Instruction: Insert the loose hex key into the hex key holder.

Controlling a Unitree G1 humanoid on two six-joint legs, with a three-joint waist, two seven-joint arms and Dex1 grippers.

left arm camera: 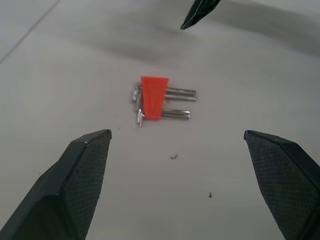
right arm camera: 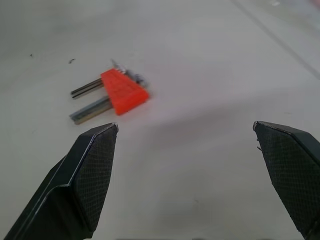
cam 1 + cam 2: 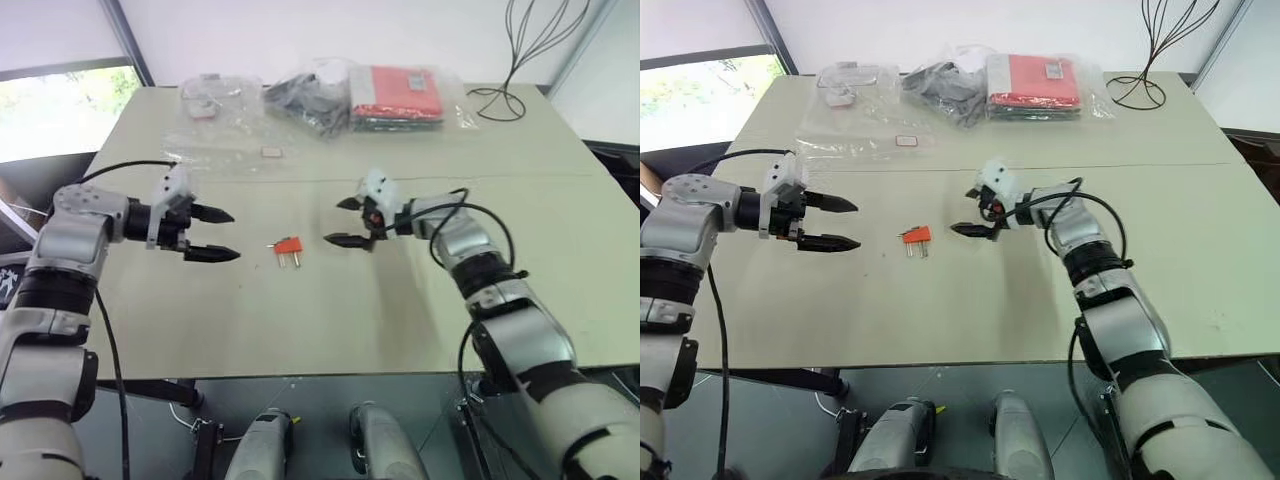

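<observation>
Orange plastic marks the hex key holder point(image 3: 288, 245), flat on the pale table point(image 3: 400, 320) between our two grippers, with short metal keys poking out of it toward our body. Our left gripper point(image 3: 210, 234) hangs to the holder's left, jaws wide apart and empty, pointing across at it. Our right gripper point(image 3: 345, 221) hangs to its right, jaws likewise spread with nothing between them, aimed back the other way. In the left wrist view the holder point(image 1: 154, 96) lies ahead of the open jaws, roughly centred between them, its keys' long axis running across the line of approach. In the right wrist view it point(image 2: 123, 91) sits ahead but off toward one finger. The right gripper looks slightly nearer.

We cannot pick out the loose hex key with confidence. A thin bit of metal beside the holder's back edge may be it, too small to tell.

Bare tabletop surrounds the holder on every side, so we judge either arm has room to close in. The red packet point(image 3: 397, 95) and clear bags point(image 3: 215, 95) lie well apart, at the far edge.
</observation>
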